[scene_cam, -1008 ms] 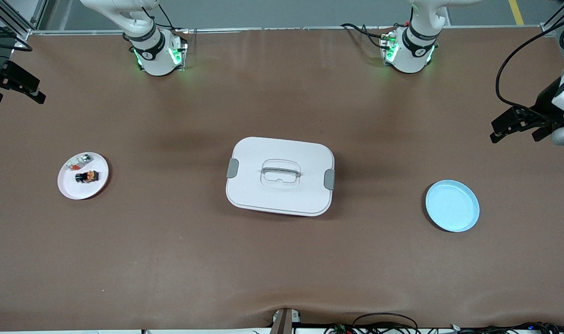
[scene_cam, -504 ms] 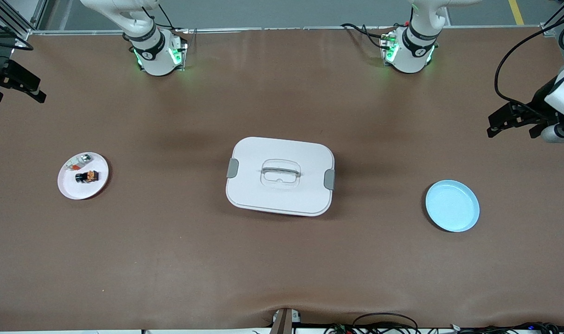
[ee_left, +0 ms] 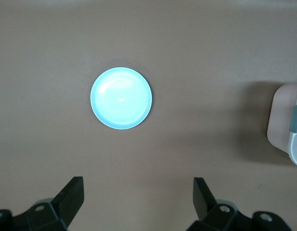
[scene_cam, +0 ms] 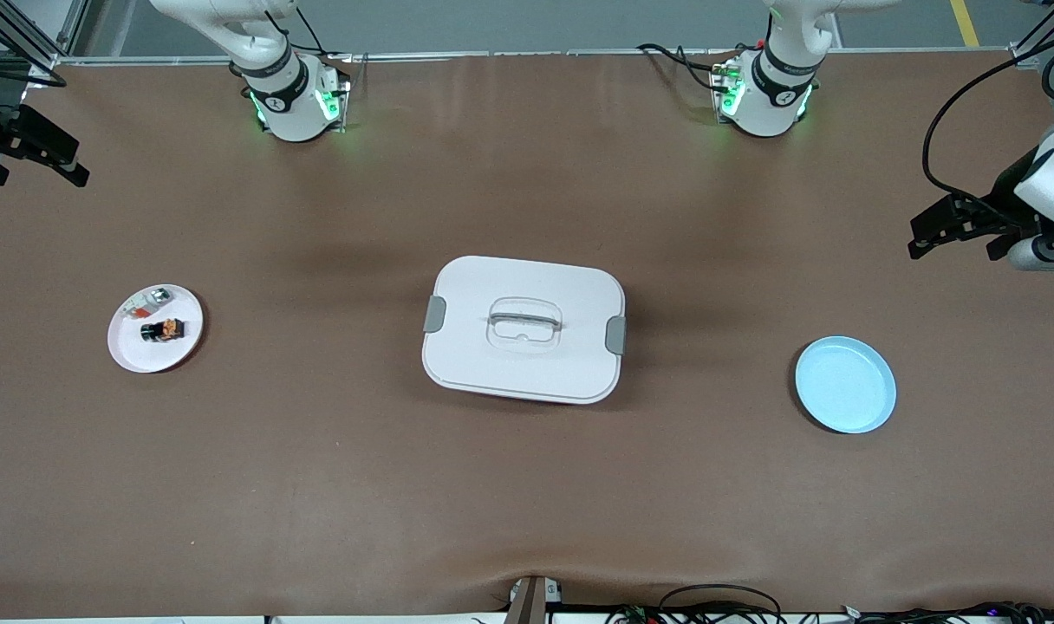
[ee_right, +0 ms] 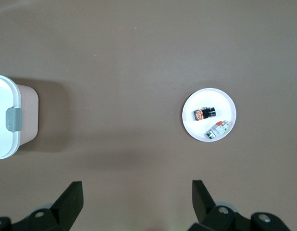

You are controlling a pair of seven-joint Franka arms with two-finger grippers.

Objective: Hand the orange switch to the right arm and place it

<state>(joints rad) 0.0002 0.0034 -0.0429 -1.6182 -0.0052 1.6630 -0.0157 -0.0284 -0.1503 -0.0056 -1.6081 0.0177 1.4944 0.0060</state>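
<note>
The orange switch [scene_cam: 164,329], a tiny black block with an orange face, lies on a small white plate [scene_cam: 137,359] toward the right arm's end of the table. The right wrist view shows the orange switch [ee_right: 204,113] on that white plate [ee_right: 191,126] too. My right gripper [scene_cam: 42,178] hangs open and empty over the table's edge at that end, well away from the plate. In its own view the right gripper [ee_right: 137,190] has only bare table between its fingers. My left gripper [scene_cam: 956,251] is open and empty over the left arm's end; the left gripper [ee_left: 138,187] is high above bare table.
A silvery-white piece with a red-orange bit [scene_cam: 150,300] shares the white plate. A white lidded box [scene_cam: 523,328] with a handle stands mid-table. An empty light blue plate [scene_cam: 845,384] lies toward the left arm's end, and the blue plate [ee_left: 121,98] shows below the left wrist camera.
The left gripper has drifted slightly toward the bases' side and a little inward. The right gripper has shifted slightly toward the bases' side. Nothing on the table has moved.
</note>
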